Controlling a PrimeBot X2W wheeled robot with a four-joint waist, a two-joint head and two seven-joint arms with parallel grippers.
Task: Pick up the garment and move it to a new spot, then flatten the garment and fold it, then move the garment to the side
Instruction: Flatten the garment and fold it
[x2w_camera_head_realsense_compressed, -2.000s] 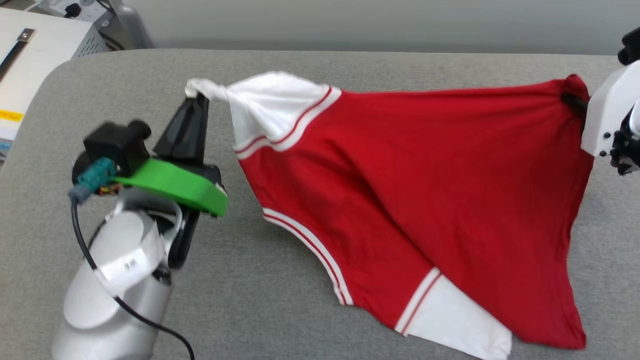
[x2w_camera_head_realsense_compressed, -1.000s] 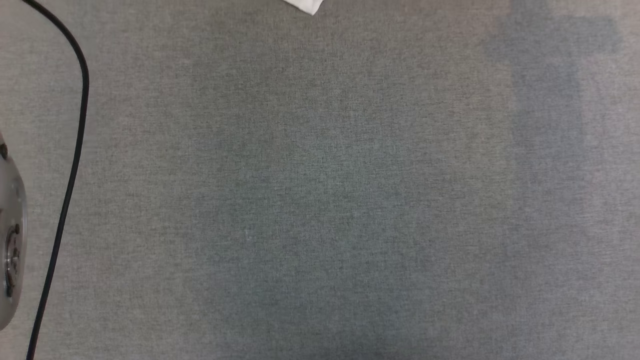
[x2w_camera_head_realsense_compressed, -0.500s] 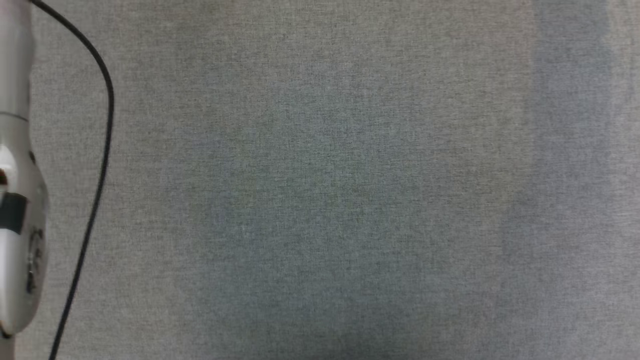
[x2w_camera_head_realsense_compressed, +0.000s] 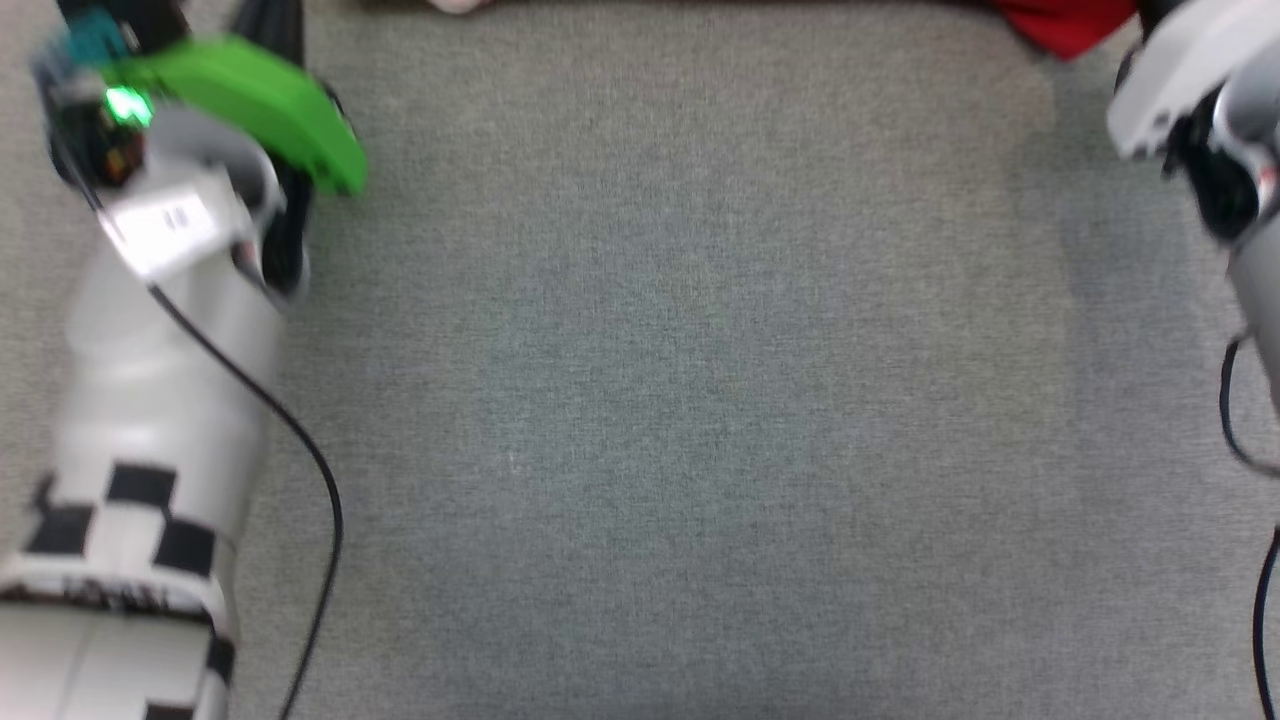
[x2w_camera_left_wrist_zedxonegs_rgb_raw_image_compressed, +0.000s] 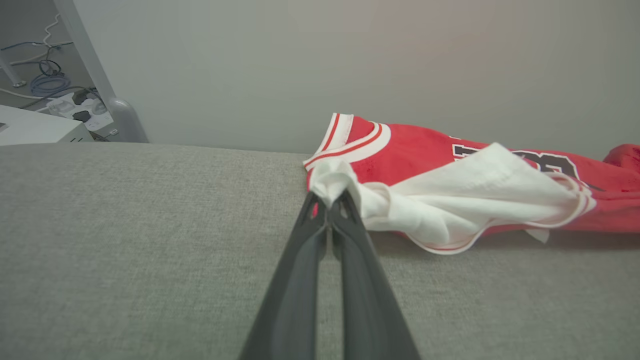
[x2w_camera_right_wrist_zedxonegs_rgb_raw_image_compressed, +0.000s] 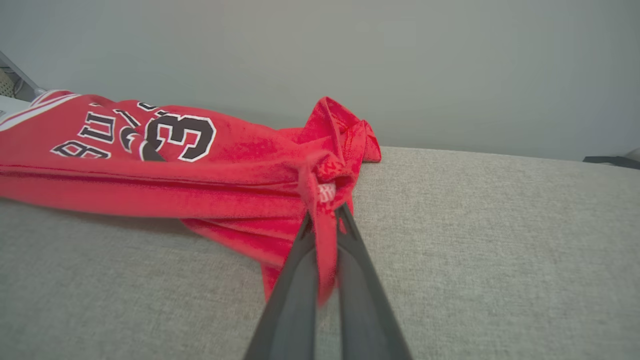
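- The left claw (x2w_camera_left_wrist_zedxonegs_rgb_raw_image_compressed: 328, 200) is closed on a small bunched tip of the white sleeve (x2w_camera_left_wrist_zedxonegs_rgb_raw_image_compressed: 475, 200) of the garment (x2w_camera_left_wrist_zedxonegs_rgb_raw_image_compressed: 425, 150). It holds so little cloth that a sharp sideways tug could pull the tip free and drop that corner.
- The right claw (x2w_camera_right_wrist_zedxonegs_rgb_raw_image_compressed: 322, 216) is closed on a gathered knot of red cloth at the garment's other end. Several layers look pinched together, so on release they may stay crumpled instead of spreading.
- The garment lies along the far part of the bench (x2w_camera_left_wrist_zedxonegs_rgb_raw_image_compressed: 125, 225), strung between the two claws with its lettering (x2w_camera_right_wrist_zedxonegs_rgb_raw_image_compressed: 145, 135) facing up, close to the wall (x2w_camera_left_wrist_zedxonegs_rgb_raw_image_compressed: 300, 60). Carrying it further that way could let it slide off the back edge.
- The white sleeve is flopped over the red front near the left claw. Pressing the garment flat with that flap trapped would set a crease and spoil the fold.
- The middle of the garment sags in loose folds. If one arm pulls harder than the other, the cloth could twist or lie skewed.
- In the head view, just a scrap of red sits at the top edge, so flatness is hard to judge from there.
- Both claws sit low over the bench, and dragging the fingers could snag its woven cover.
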